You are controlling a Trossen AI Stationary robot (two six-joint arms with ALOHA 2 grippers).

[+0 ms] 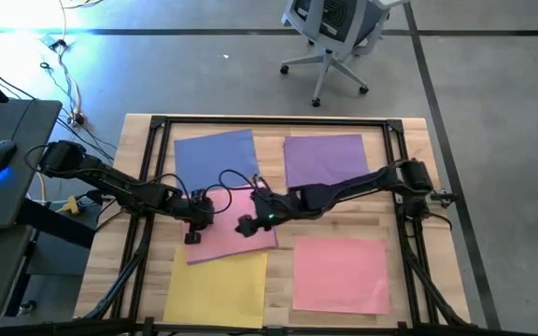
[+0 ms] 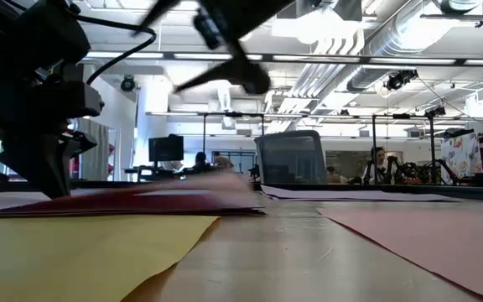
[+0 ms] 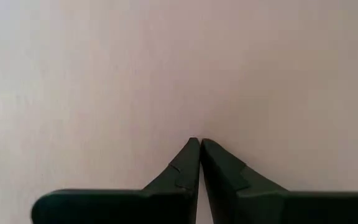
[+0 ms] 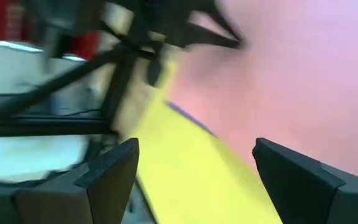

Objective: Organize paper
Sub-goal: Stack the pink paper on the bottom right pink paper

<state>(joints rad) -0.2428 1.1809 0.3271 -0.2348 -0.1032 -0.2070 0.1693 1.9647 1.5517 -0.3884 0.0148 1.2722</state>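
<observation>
Four sheets lie flat on the wooden table: a blue sheet [image 1: 215, 152] and a purple sheet [image 1: 325, 157] at the far side, a yellow sheet [image 1: 215, 291] and a pink sheet [image 1: 341, 273] at the near side. Another pink sheet [image 1: 234, 241] lies askew in the middle. My left gripper [image 1: 192, 233] [image 3: 196, 143] is shut, with its tips down on the middle pink sheet near its left edge. My right gripper [image 1: 248, 225] [image 4: 194, 149] is open and hangs above that sheet's near right part, over the pink and yellow paper. A thin blue-purple edge [image 4: 188, 118] shows from under the pink sheet. My left gripper presses its shut fingertips [image 3: 191, 149] down on the middle pink sheet [image 3: 194, 124], near the sheet's left edge. It comes from above and points down. The sheet lies flat on the table under the tips.
A black metal frame [image 1: 278, 121] runs round the table top, and both arms reach in over its side rails. Bare wood [image 1: 283, 280] shows between the yellow and the near pink sheet. An office chair [image 1: 330, 37] stands on the floor beyond the table's far edge.
</observation>
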